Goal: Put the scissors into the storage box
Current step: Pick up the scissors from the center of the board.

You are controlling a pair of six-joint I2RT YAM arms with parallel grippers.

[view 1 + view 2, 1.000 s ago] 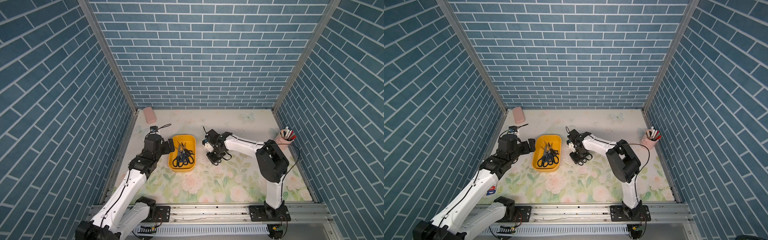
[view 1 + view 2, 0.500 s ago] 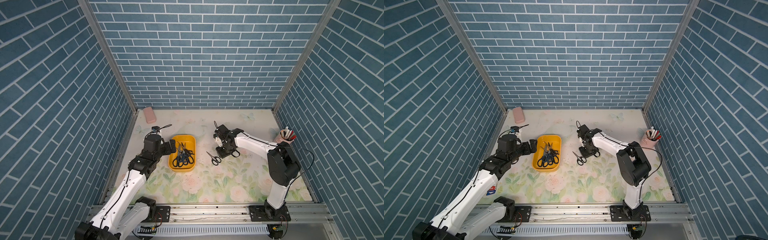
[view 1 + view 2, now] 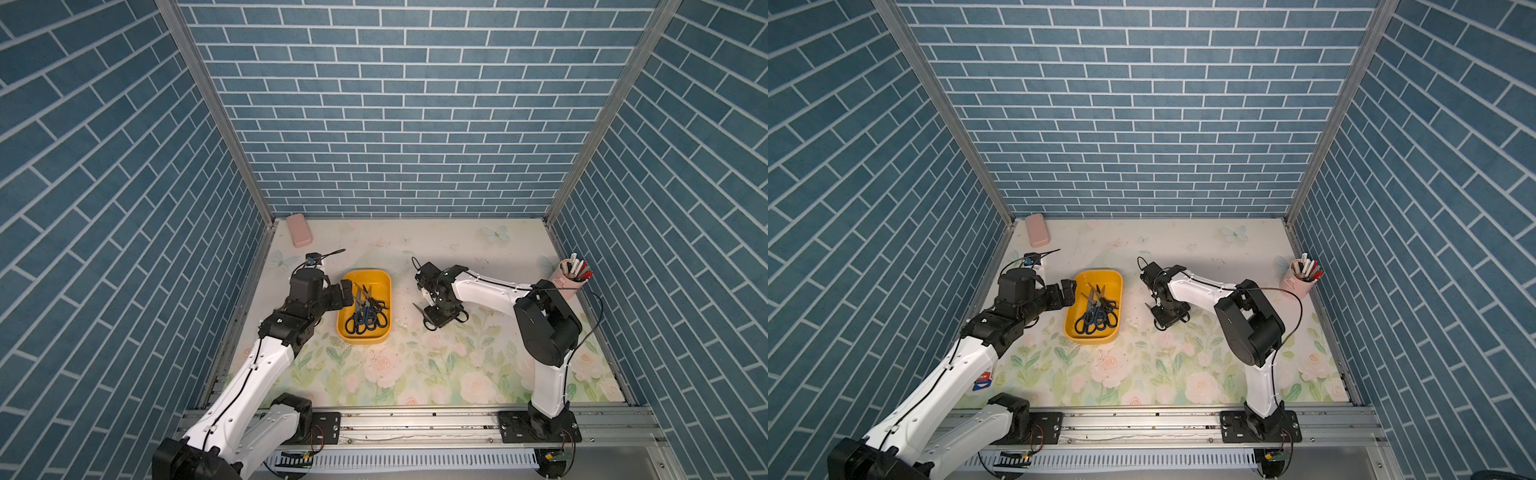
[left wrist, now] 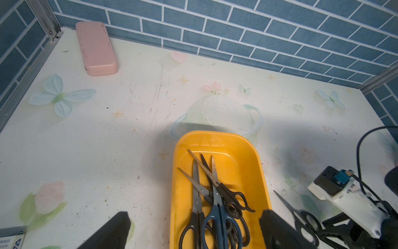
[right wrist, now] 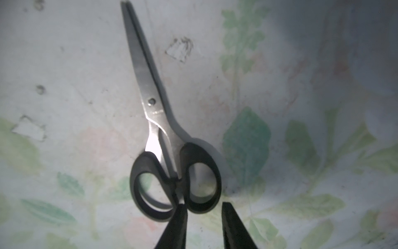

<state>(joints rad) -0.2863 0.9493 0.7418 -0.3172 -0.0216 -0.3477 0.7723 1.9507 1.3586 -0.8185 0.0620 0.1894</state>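
storage box (image 4: 217, 142) (shallow yellow-orange plastic tray, rounded corners, no lid) sits left of bench centre, long axis running front to back. stacked scissors (image 4: 215, 194) (black and blue loop handles, grey blades) lie inside, handles at the near end, tips toward the far end. They overlap too much to count.

1 pair is out: loose scissors (image 5: 160, 129) (black plastic loop handles, slim grey metal blades), flat on the floral-print bench (image 3: 415, 374). They're near the box's right long wall but not touching it, blades shut.

right gripper (image 5: 202, 204) is over the handle end, jaws partly apart. 1 fingertip is at the junction of the 2 loops, the other just outside 1 loop. Nothing looks clamped or lifted.

left gripper (image 3: 344, 294) is spread wide and empty, at the box's left long wall.

My read of the step: pick up this last pair. Suggest:
- go down until the tips almost meet the bench, then close across that loop wall; flat metal gives little to bite
- lift straight up; expect the blades to droop
- cross the right wall high, line the blades up with the long axis, release low onto the stack
- left arm holds off so it doesn't crowd the drop

Far side, not involved: pink cylindrical pen cup (image 3: 565, 286) at the right edge, pink closed rectangular case (image 3: 298, 230) in the far-left corner.
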